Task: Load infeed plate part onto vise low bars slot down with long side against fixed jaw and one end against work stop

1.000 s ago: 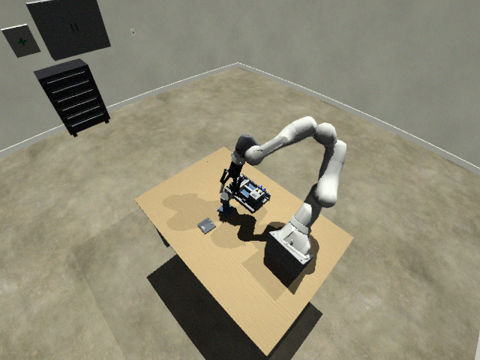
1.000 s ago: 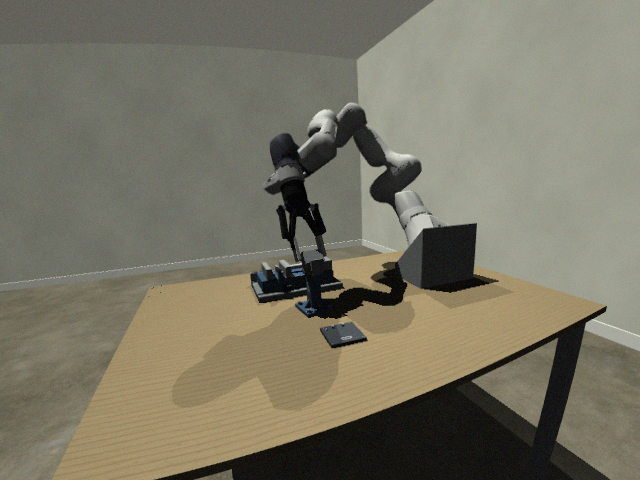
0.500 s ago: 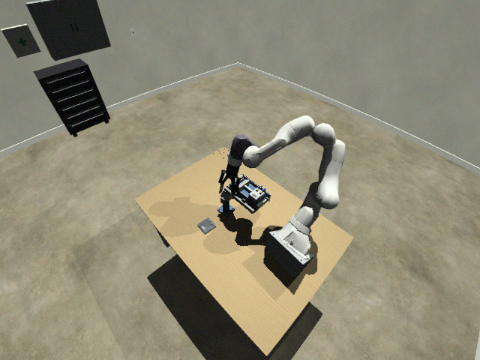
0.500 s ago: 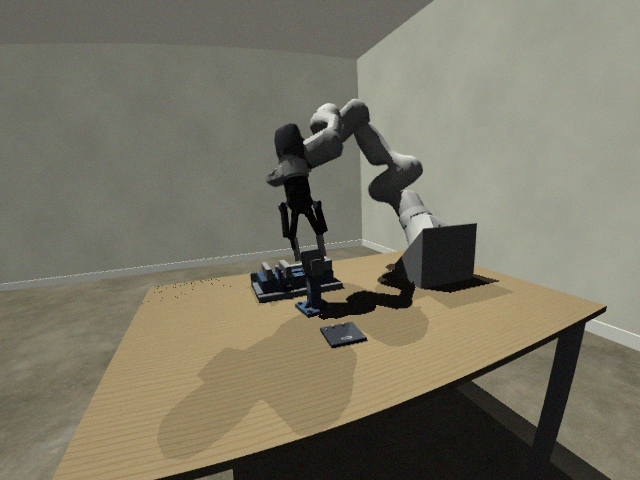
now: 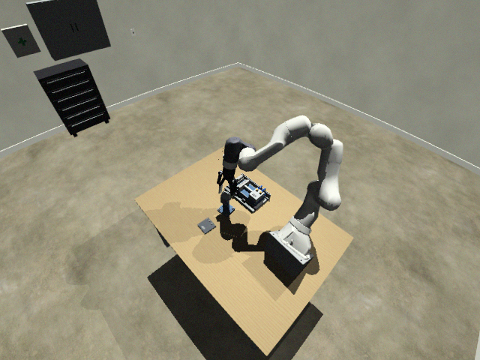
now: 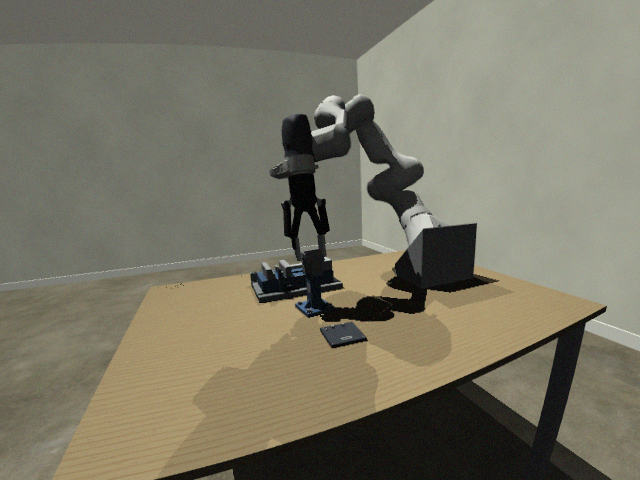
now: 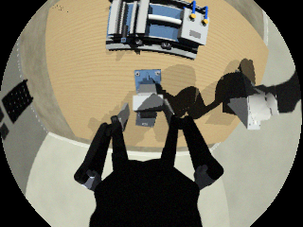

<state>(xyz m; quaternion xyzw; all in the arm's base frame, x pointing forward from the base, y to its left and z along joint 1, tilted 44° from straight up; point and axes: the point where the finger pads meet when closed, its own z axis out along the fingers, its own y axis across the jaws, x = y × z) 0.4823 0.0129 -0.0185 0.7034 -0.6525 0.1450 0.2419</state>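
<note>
two fingers of the tool (image 5: pixel 226 190) (image 6: pixel 310 254) (image 7: pixel 146 113) stand apart, tips near the part (image 5: pixel 225 196) (image 6: pixel 312 258) (image 7: pixel 148 101) atop the blue stand (image 5: pixel 226 209) (image 6: pixel 313 294) (image 7: pixel 148 77), between the vise (image 5: pixel 256 196) (image 6: pixel 294 277) (image 7: pixel 163 24) and the plate (image 5: pixel 206 226) (image 6: pixel 343 334) by the tabletop's (image 5: pixel 267 306) (image 6: pixel 217 361) (image 7: pixel 80 76) long left edge in the top view.

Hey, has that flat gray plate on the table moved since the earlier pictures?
No. The gray plate sits in the same spot on the table in the top and exterior views.
</note>
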